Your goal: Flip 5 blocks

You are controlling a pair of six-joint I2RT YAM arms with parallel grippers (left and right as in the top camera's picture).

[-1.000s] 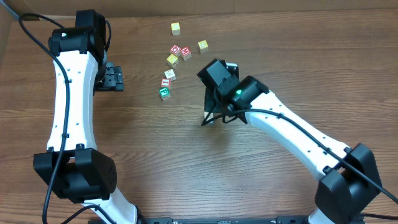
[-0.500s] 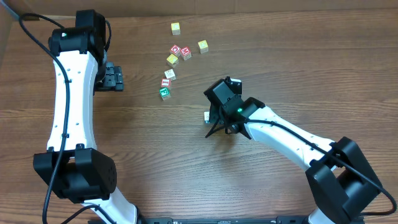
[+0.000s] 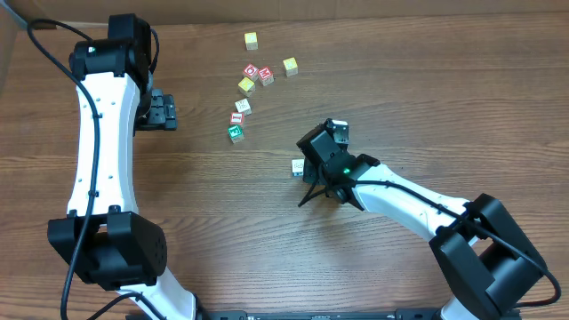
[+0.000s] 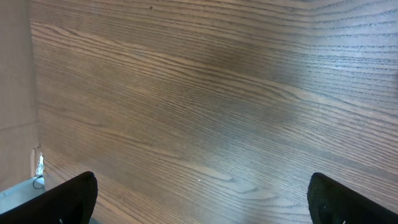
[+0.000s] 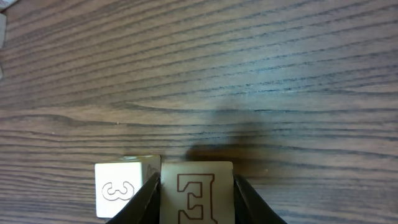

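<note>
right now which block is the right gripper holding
The block printed E, clamped in the right gripper; the block printed 3 sits beside it, outside the jaws.

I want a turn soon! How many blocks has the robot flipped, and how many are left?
Maybe one is done: the 3 block sits on the table beside the right hand, away from the group, though I can't tell if it was flipped. In hand: the right hand pinches the E block. Left: eight blocks in the group look untouched. The left hand hangs open.
</note>
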